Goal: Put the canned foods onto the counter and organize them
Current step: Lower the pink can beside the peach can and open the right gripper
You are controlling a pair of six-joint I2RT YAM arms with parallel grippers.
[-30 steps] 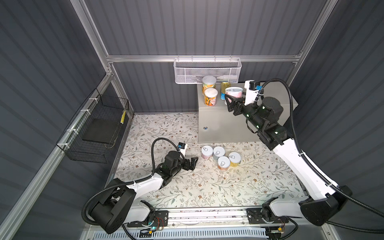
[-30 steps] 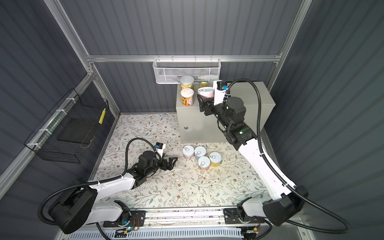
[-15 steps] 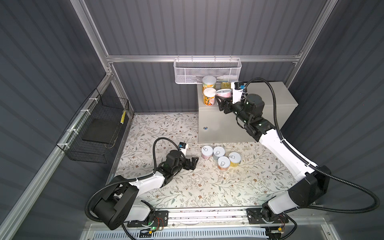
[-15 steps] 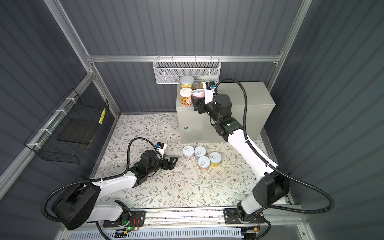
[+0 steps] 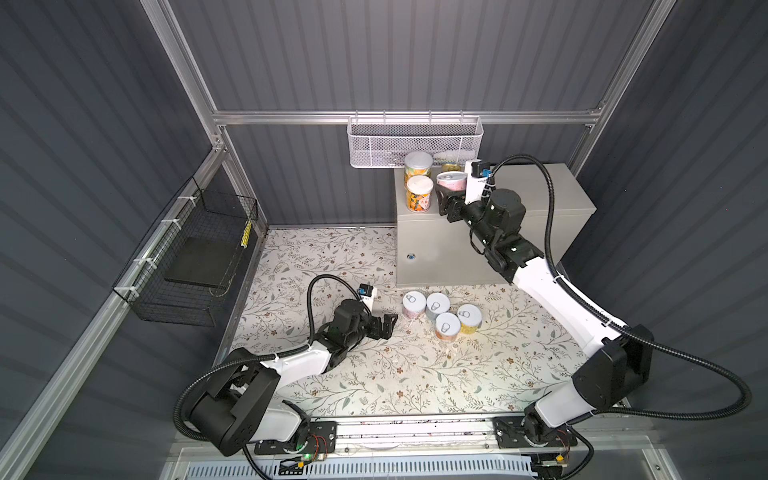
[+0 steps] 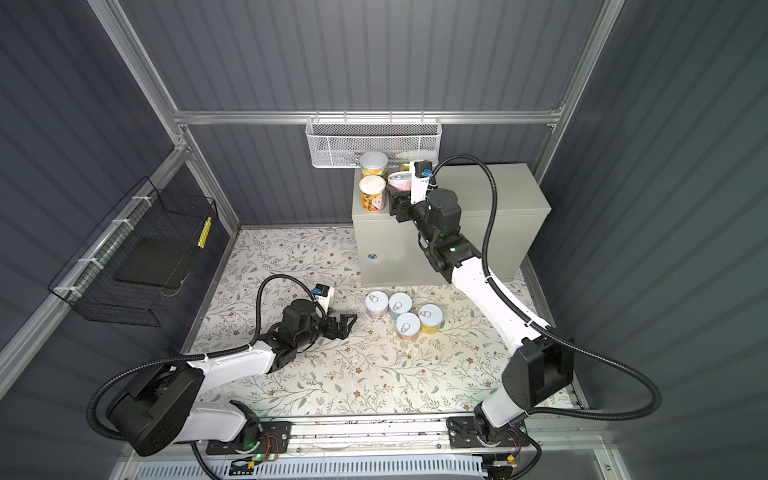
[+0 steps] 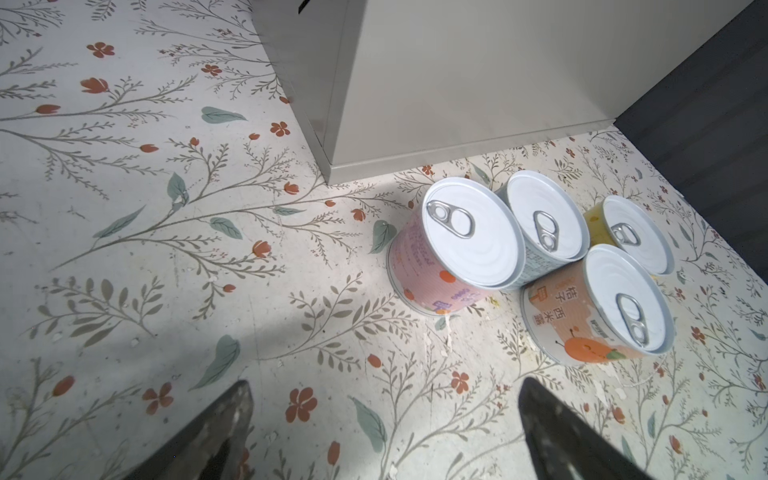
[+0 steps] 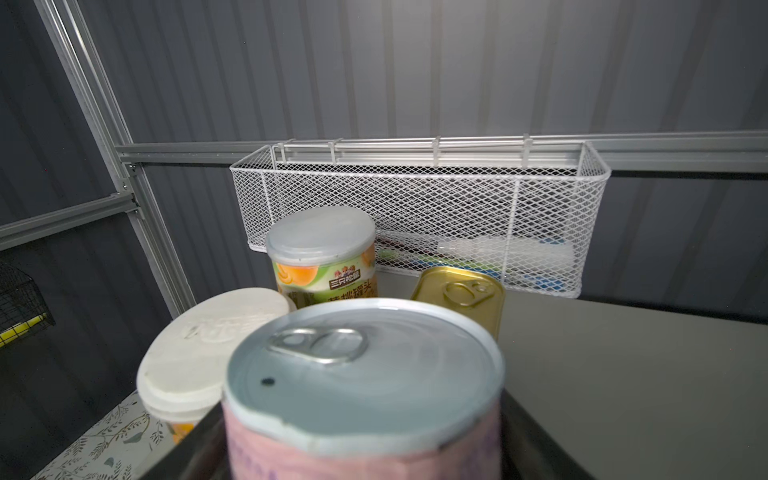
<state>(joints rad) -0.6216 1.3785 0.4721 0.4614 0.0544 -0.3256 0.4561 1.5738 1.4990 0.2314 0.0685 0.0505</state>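
**Carrying a fourth can into place on the table**

Over the last second the right arm has folded inward, drawing its load leftward across the table [image 5: 540,187] toward the goods already stored there. The right hand [image 5: 446,200] is clenched around the pink can [image 5: 451,181], which now sits just beside the front orange can [image 5: 419,193] and in front of the gold tin [image 5: 451,167]. The rear orange can [image 5: 417,164] stands behind, under the white mesh basket [image 5: 415,141]. I cannot tell whether the pink can's base touches the top yet. My judgement is that only the set-down and release remain for this one.

The left hand [image 5: 384,326] has barely stirred. It lies low over the floral mat [image 5: 316,257], released and empty, fingers wide apart, facing the four cans [image 7: 540,249] waiting in a tight cluster near the table's foot.

The pink can is a squat cylinder with a paper-look label, a dull silvery lid and a ring pull. The orange pair are taller, capped with matte whitish plastic lids. The tin is flat, glossy gold, with rounded corners. The table is a smooth, painted grey metal box, likely slippery under a metal rim.
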